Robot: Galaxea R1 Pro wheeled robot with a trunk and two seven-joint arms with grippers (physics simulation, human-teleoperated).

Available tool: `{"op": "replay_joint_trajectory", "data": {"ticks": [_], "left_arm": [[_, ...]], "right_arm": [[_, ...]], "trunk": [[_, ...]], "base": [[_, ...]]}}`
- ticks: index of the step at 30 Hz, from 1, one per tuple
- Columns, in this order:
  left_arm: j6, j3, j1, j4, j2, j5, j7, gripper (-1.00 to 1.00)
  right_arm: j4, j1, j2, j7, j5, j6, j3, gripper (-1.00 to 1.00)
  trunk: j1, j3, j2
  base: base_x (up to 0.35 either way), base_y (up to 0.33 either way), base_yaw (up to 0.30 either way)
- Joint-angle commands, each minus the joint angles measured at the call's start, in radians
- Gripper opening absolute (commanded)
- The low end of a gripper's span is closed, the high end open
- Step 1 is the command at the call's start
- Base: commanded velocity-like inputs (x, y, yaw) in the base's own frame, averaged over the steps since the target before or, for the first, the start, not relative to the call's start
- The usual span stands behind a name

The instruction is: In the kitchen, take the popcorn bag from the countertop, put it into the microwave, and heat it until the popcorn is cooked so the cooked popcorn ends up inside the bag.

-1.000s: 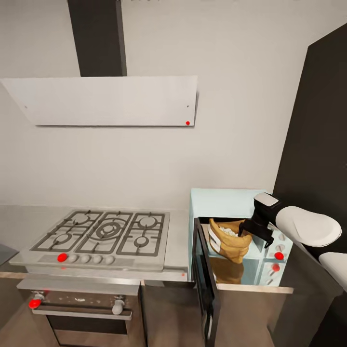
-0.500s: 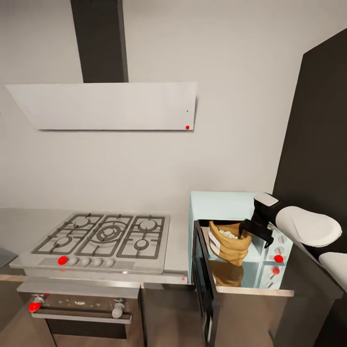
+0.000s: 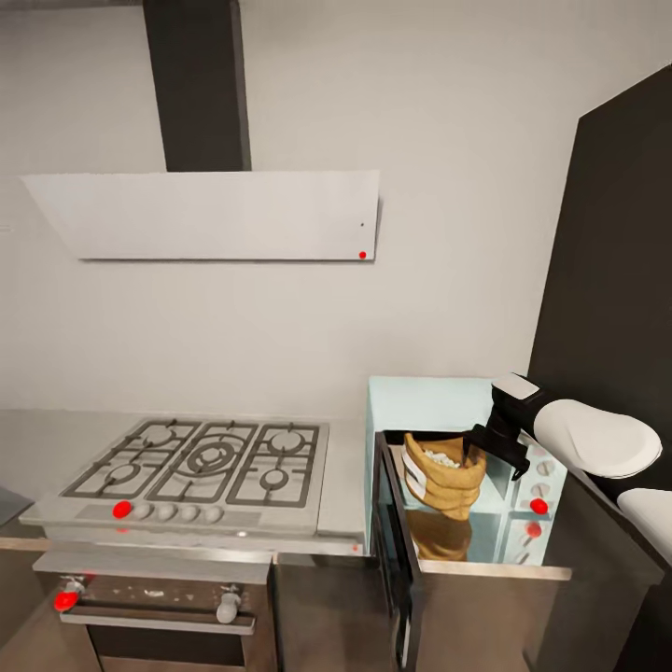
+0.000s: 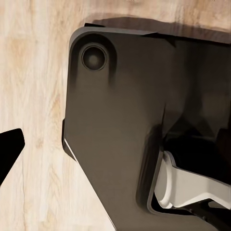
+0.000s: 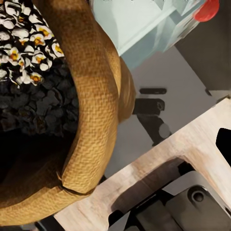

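The tan popcorn bag (image 3: 444, 483) rests tilted in the open front of the pale mint microwave (image 3: 420, 399). White popcorn (image 3: 442, 458) shows in its mouth. My right gripper (image 3: 483, 446) is open at the bag's right rim, reaching in from the right. The microwave's dark glass door (image 3: 396, 551) stands swung out to the left. The right wrist view gives a close look at the bag's rolled rim (image 5: 94, 96), the popcorn (image 5: 24, 33) and the microwave's corner (image 5: 144, 24). One black fingertip (image 4: 8, 153) of my left gripper shows over the wood floor, nothing held.
The microwave stands on the grey countertop (image 3: 345, 467), beside a gas hob (image 3: 201, 462). A white hood (image 3: 215, 215) hangs above, an oven (image 3: 159, 607) sits below, and a tall dark cabinet (image 3: 616, 280) rises at right. My dark base (image 4: 125, 120) lies under the left wrist.
The head camera has tilted up a little, so everything sits lower in the picture. The right gripper is still open at the bag, which stays put in the microwave's front.
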Motion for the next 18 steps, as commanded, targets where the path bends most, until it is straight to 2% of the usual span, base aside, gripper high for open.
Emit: {"op": "replay_joint_trajectory", "data": {"ticks": [1, 7, 15, 17, 18], "left_arm": [[0.002, 0.006, 0.000, -0.001, 0.000, 0.000, 0.000, 1.00], [0.003, 0.006, 0.000, -0.001, -0.001, 0.000, 0.000, 1.00], [0.003, 0.006, 0.000, -0.001, -0.002, 0.000, 0.000, 1.00], [0.003, 0.006, 0.000, -0.001, -0.002, 0.000, 0.000, 1.00], [0.003, 0.006, 0.000, -0.001, -0.002, 0.000, 0.000, 1.00]], "right_arm": [[0.002, -0.001, 0.000, -0.006, -0.010, -0.001, 0.004, 1.00], [0.002, -0.001, 0.000, -0.006, -0.010, -0.001, 0.004, 1.00], [0.002, -0.001, 0.000, -0.004, -0.010, -0.001, 0.004, 1.00], [0.002, -0.001, 0.000, 0.014, -0.010, -0.001, 0.004, 1.00], [0.002, -0.001, 0.000, 0.054, -0.010, -0.001, 0.005, 1.00]], "trunk": [[0.000, 0.001, 0.000], [0.000, 0.011, 0.000], [0.000, 0.024, 0.000], [0.000, 0.026, 0.000], [0.000, 0.026, 0.000]], "base": [[0.000, 0.000, 0.000], [-0.074, 0.000, 0.000], [-0.311, 0.000, 0.000], [-0.336, 0.000, 0.000], [-0.337, 0.000, 0.000]]}}
